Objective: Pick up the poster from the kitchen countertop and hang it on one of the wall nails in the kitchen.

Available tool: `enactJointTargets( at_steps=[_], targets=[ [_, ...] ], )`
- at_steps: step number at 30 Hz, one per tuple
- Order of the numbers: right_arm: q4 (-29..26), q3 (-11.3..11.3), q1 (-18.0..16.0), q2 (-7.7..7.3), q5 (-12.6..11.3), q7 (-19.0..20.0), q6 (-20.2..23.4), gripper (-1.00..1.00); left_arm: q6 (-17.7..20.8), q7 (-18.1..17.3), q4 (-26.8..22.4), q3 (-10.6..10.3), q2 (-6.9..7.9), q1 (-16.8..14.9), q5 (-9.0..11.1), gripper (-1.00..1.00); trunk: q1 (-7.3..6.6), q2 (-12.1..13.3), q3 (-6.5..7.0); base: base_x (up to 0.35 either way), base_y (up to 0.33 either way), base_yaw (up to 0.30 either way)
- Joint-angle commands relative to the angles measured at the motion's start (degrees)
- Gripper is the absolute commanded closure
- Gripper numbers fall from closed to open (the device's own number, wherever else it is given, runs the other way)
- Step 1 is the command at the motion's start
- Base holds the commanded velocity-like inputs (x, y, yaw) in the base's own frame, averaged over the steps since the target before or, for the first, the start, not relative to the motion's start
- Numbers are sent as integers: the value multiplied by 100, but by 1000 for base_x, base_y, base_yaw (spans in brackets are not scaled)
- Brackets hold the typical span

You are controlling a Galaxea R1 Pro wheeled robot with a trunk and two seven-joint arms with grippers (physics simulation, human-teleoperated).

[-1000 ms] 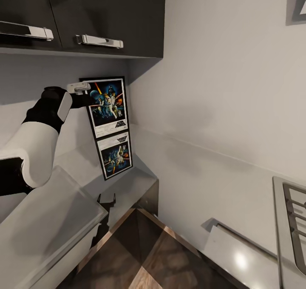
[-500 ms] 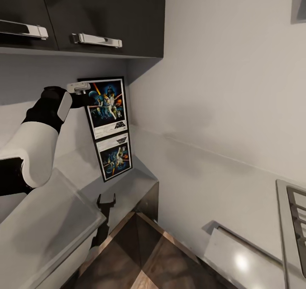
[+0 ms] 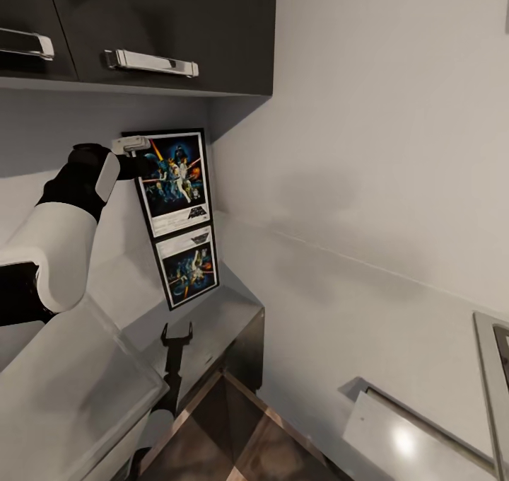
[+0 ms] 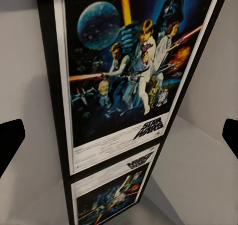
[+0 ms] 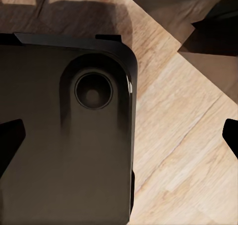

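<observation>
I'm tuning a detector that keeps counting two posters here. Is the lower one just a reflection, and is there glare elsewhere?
Head view: the poster stands on the kitchen countertop, and the upside-down copy below it is its mirror image in the glossy slab; a bright highlight sits on the slab at lower right. Left wrist view: same reflection under the poster, slightly soft.

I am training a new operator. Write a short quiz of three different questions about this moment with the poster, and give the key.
1. True or false: the poster stands upright on the kitchen countertop.
2. The left gripper is: A) shut on the poster, B) open, fingertips wide on either side of it.
3. Fill in: the image below the poster is its ___ in the glossy top.

Key: 1 true; 2 B; 3 reflection.
</observation>
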Motion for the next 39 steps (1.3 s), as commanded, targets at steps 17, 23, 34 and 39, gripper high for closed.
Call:
enactJointTargets(
  at_steps=[17, 23, 34, 39],
  targets=[
    [9, 3, -6, -1, 4, 3, -24, -100, 28, 12, -13, 16, -2, -3, 5, -100, 0, -3, -6, 4, 0, 0],
    [9, 3, -6, -1, 4, 4, -25, -100, 28, 12, -14, 16, -2, -3, 3, -100, 0, -3, -6, 0, 0, 0],
    [9, 3, -7, -1, 5, 4, -32, -100, 28, 12, -16, 12, -2, -3, 5, -100, 0, -3, -73, 0, 0, 0],
    [9, 3, -7, -1, 5, 4, -32, -100, 28, 12, -28, 8, -6, -3, 1, -100, 0, -3, -117, 0, 0, 0]
  ],
)
